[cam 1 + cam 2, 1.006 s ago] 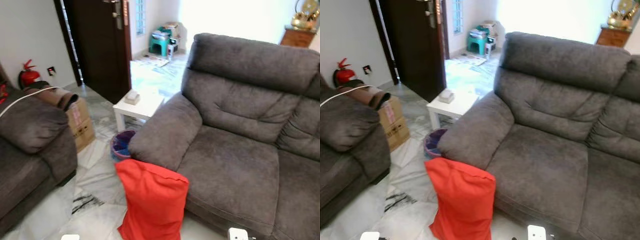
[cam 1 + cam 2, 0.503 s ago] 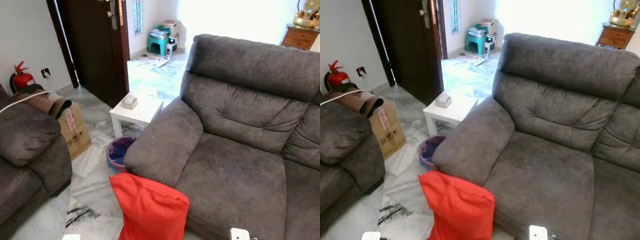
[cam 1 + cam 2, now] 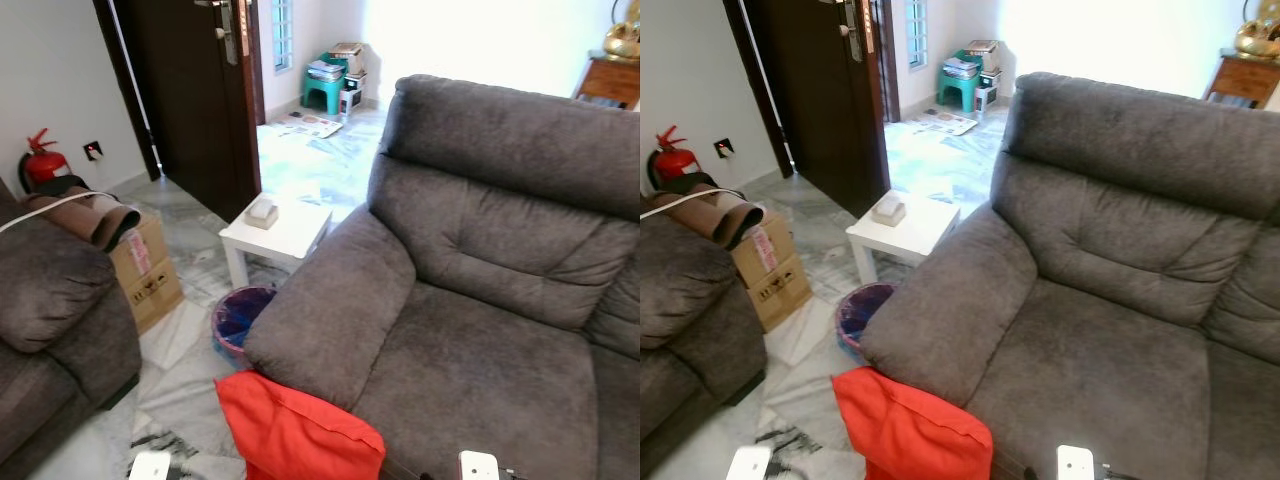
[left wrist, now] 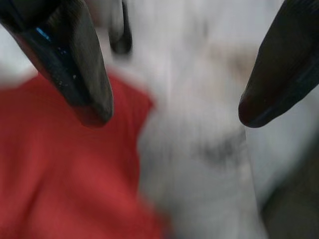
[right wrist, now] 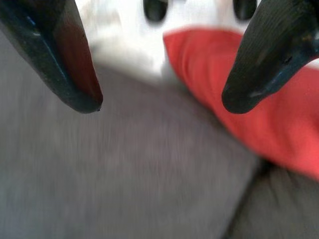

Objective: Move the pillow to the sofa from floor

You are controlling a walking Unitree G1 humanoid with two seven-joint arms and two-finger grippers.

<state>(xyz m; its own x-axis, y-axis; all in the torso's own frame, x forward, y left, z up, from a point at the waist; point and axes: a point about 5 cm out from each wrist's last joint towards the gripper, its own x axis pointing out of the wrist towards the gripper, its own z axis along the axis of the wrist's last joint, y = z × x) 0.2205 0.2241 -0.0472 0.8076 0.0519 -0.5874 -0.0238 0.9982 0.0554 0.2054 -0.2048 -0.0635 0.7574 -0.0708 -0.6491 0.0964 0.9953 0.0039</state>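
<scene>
Red pillow [image 3: 300,435] against sofa [image 3: 480,330] front

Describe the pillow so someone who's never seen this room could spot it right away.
Start at the big grey sofa and follow its rounded left armrest down to the marble floor. The pillow leans there against the sofa front, just in front of a small blue-and-purple bin. It is the only bright red, soft thing on the floor.

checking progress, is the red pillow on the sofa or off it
Off it: the red pillow stands on the floor, leaning against the grey sofa front below the armrest.
</scene>
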